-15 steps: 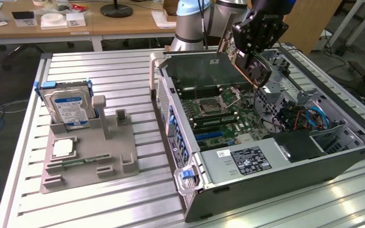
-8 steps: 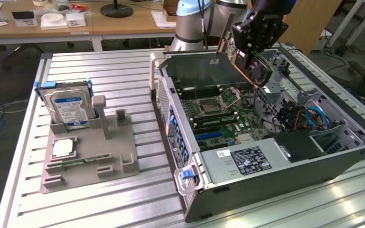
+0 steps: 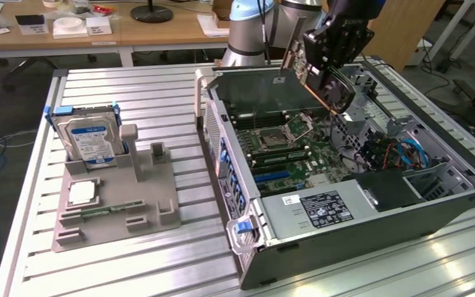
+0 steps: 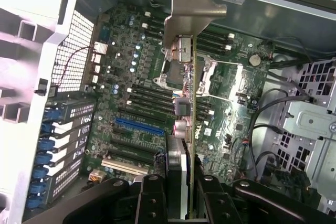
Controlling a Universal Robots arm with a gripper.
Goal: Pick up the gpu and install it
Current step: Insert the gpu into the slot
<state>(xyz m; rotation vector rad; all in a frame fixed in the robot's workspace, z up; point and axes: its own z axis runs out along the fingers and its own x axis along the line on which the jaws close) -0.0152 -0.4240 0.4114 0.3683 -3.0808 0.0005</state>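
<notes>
Gpu (image 4: 185, 51) clamped in hand (image 4: 181, 196), above motherboard (image 4: 139, 61)

Exterior view overlooks the table (image 3: 138, 93) from above; wrist view peers closely into the shared case (image 3: 370, 241).

Wooden desks (image 3: 180, 34) stand behind the slatted table (image 3: 122, 93).

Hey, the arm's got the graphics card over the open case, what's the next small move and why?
Probably a short shift across the motherboard toward the blue slot, without lowering yet. The jaws are shut on the gpu, which hangs edge-on, in the wrist view in front of the processor socket, apart from the board and not lined up with that slot.
</notes>
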